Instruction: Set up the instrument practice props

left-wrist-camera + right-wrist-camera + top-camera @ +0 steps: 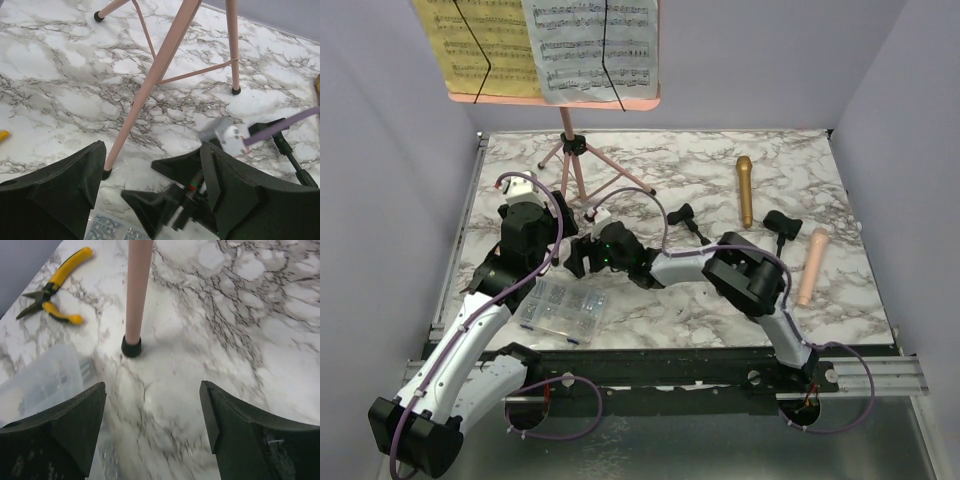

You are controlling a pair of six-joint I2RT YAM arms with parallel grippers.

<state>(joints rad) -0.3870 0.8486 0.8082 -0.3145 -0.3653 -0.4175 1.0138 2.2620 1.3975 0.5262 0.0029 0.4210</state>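
The pink music rack [555, 97] stands at the back left on tripod legs [575, 165], with a yellow page [485, 45] and a white page [595, 45] on it. The gold microphone [744, 190] and pink microphone [812, 265] lie on the marble at the right, with two black mic holders [685, 218] [782, 225] lying near them. My left gripper [558, 222] is open and empty just in front of the tripod; one pink leg's foot [106, 174] is by its left finger. My right gripper [578, 258] is open and empty, low over the marble near that foot [131, 347].
A clear compartment box of screws [560, 308] lies at the near left, beside my right gripper [142, 182]; it also shows in the right wrist view [40, 380]. Yellow-handled pliers [55, 287] lie left of the tripod. Grey walls enclose the marble table [650, 170].
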